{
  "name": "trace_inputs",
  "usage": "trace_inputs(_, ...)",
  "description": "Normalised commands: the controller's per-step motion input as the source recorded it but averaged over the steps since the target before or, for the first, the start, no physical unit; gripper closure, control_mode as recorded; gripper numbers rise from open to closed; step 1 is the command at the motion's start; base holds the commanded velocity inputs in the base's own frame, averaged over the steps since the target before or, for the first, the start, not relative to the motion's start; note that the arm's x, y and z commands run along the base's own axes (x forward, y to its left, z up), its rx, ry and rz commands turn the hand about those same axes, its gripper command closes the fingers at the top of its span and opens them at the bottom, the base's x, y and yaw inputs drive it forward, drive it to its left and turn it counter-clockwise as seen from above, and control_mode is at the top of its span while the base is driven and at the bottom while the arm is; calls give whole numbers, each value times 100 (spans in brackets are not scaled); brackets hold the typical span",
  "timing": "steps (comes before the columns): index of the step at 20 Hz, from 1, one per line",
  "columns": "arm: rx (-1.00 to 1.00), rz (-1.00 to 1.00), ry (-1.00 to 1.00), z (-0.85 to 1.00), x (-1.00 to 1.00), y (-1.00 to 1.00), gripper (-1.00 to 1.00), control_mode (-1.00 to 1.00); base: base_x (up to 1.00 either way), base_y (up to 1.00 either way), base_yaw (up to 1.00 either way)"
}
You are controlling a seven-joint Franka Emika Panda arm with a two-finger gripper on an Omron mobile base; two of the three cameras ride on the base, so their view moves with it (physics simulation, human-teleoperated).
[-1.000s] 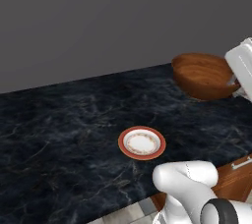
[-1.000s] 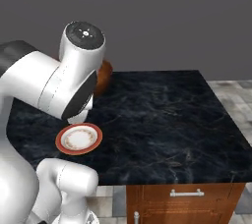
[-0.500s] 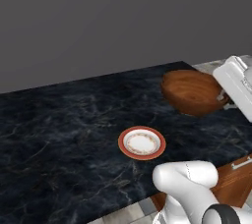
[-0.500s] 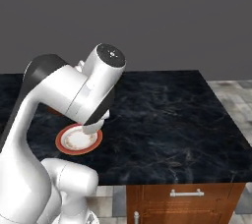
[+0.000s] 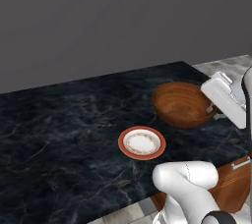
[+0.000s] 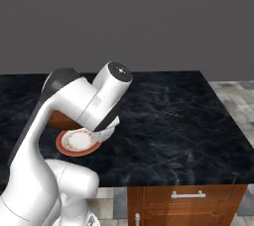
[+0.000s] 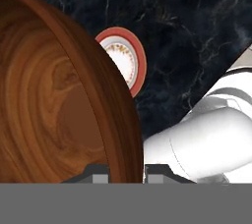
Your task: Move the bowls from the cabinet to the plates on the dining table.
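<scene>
My gripper (image 7: 126,171) is shut on the rim of the dark brown wooden bowl (image 5: 181,103), which hangs tilted above the dining table (image 5: 59,134), up and to the right of the orange-red-rimmed plate (image 5: 141,143). In the hand view the bowl (image 7: 54,100) takes up the left half, with the plate (image 7: 129,57) beyond its rim. From the right base the plate (image 6: 75,142) lies under my arm, and a sliver of the bowl (image 6: 59,120) shows behind it. The cabinet is in view below the table top.
The black marbled table top (image 6: 178,121) stretches wide to the right and left of the plate. Its wooden base with a drawer handle (image 6: 191,195) shows below the front edge. A grey wall stands behind.
My arm has swung the bowl leftward and lower, from the table's far right edge toward the orange-red-rimmed plate. The plate has stayed put.
</scene>
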Motion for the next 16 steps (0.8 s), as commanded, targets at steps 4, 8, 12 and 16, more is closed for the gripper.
trace_inputs(4,-2,17,-3,-38,34,0,100,-100,0,0,0)
trace_inputs(8,0,17,-2,-34,34,0,100,-100,0,0,0)
trace_inputs(12,0,17,0,-25,32,0,100,-100,0,0,0)
trace_inputs(16,0,15,5,-15,24,3,100,-100,0,0,0)
